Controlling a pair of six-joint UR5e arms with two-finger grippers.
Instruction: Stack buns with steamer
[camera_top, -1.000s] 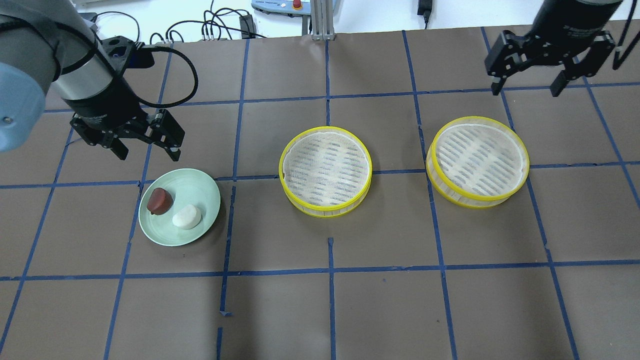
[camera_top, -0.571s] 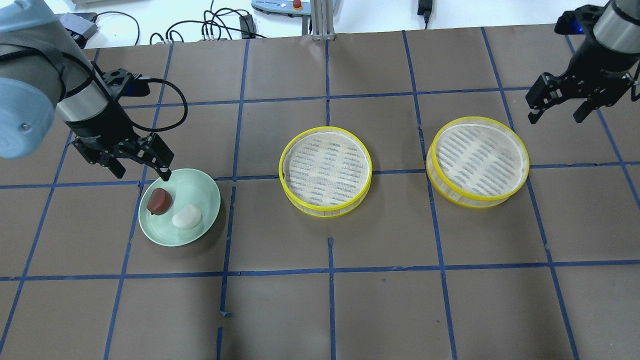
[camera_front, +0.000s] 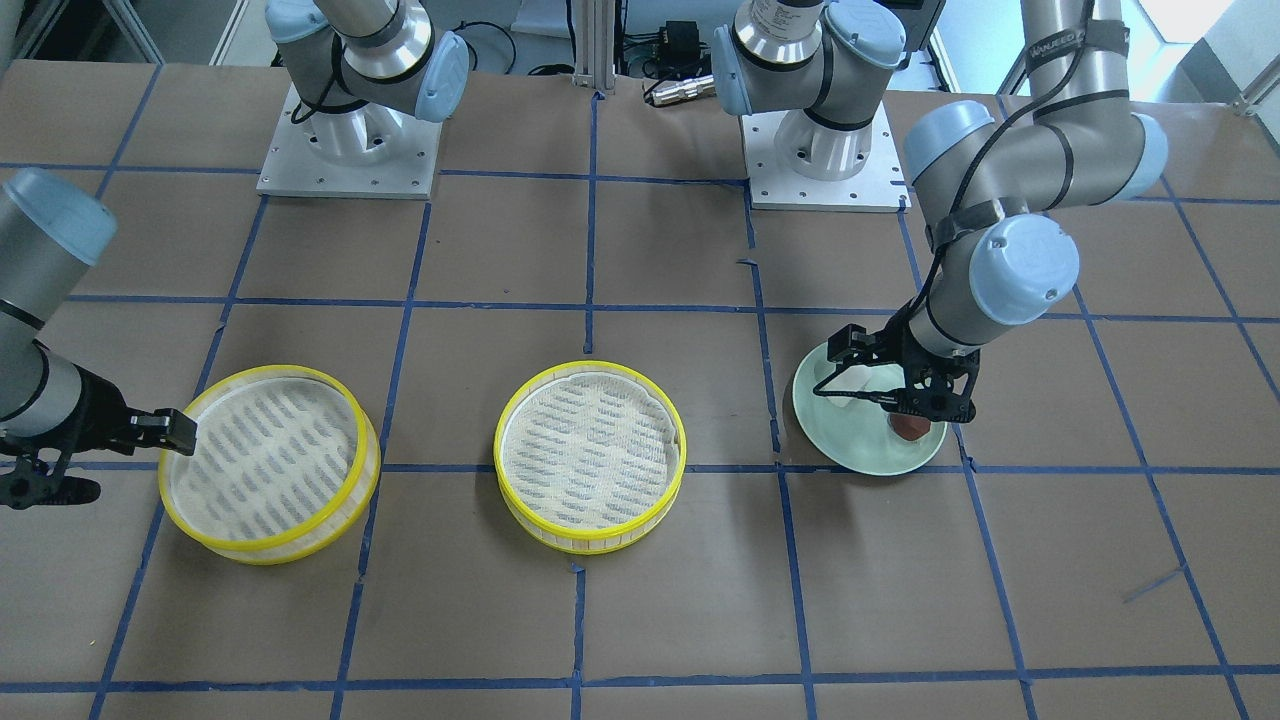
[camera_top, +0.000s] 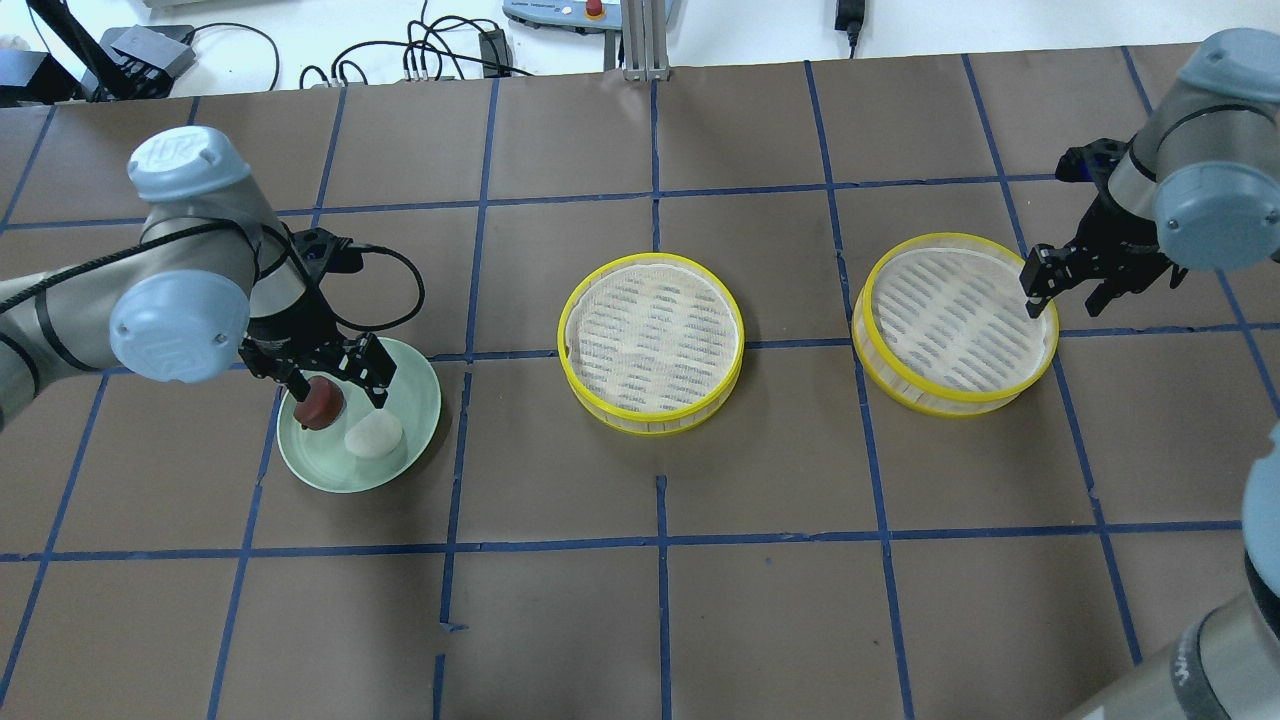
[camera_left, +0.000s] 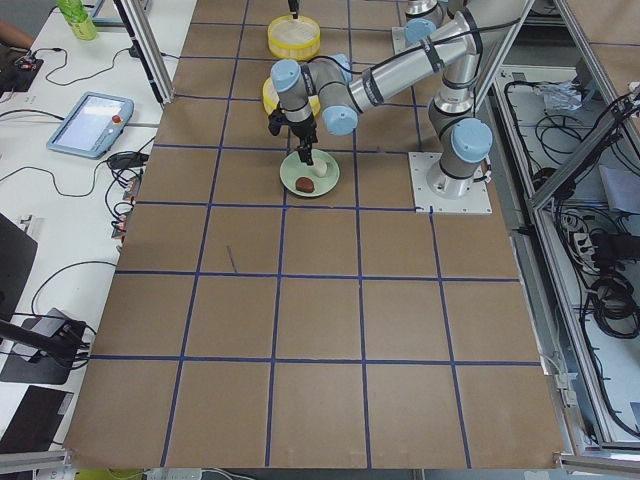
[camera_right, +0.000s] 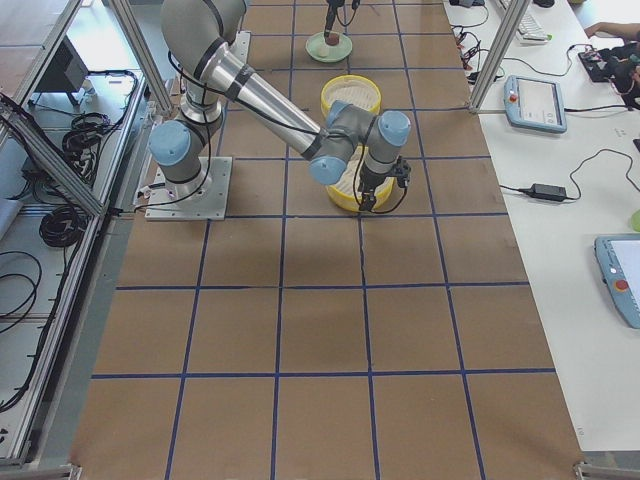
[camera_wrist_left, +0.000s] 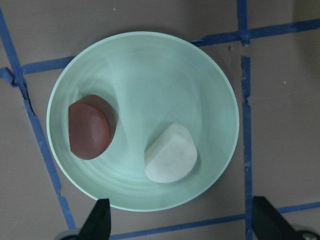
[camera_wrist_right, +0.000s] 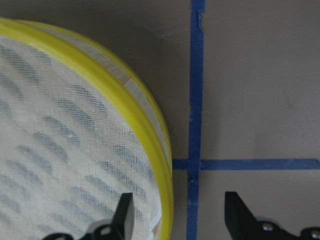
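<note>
A reddish-brown bun (camera_top: 320, 408) and a white bun (camera_top: 373, 437) lie side by side on a pale green plate (camera_top: 415, 398). My left gripper (camera_top: 338, 388) is open and above the plate, still well clear of the buns, and holds nothing. In the left wrist view both buns (camera_wrist_left: 90, 127) (camera_wrist_left: 171, 160) lie ahead of the open fingertips (camera_wrist_left: 100, 222). Two yellow-rimmed steamers stand empty: one in the middle (camera_top: 651, 340), one on the right (camera_top: 950, 320). My right gripper (camera_top: 1068, 297) is open at the right steamer's outer rim (camera_wrist_right: 145, 120), one finger (camera_wrist_right: 123, 215) inside it, one outside.
The table is brown paper with a grid of blue tape lines (camera_top: 660, 540). Cables and a control box (camera_top: 560, 12) lie beyond the far edge. The two arm bases (camera_front: 345, 140) (camera_front: 825, 150) stand on the robot's side.
Both arms came down and in. My left gripper moved from behind the plate to above it, still well clear of the buns. My right gripper moved from the far right to the right steamer's rim.
</note>
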